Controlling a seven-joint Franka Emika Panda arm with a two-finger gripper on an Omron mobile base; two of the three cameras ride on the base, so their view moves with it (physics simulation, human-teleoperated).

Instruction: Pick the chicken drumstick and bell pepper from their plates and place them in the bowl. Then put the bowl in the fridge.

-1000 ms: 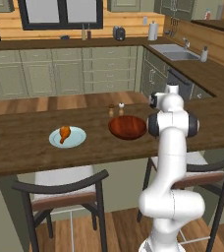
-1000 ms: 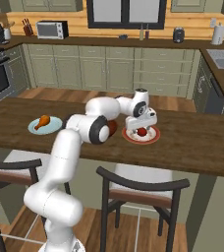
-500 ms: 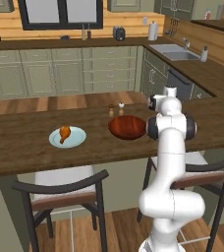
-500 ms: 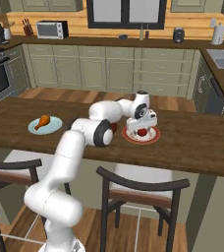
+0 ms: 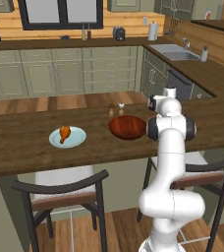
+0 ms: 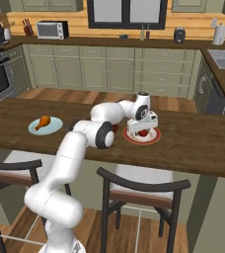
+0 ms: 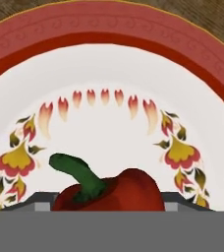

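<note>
So, down low over the red-rimmed plate (image 6: 142, 139) on the counter (image 6: 193, 143), gripper (image 6: 142, 129) straddling the pepper (image 7: 111, 189). Can't tell if actually pinching it or just hanging around it. Pepper sitting on the plate's white flowery middle, green stem up. Drumstick (image 5: 64, 133) over on the pale blue plate (image 5: 67, 138), well apart. Brown bowl (image 5: 127, 127) in between, next to two small shakers (image 5: 116, 109).

bell pepper (image 7: 115, 189): red, green stem | plate (image 7: 109, 59): white, red-rimmed, floral
</note>
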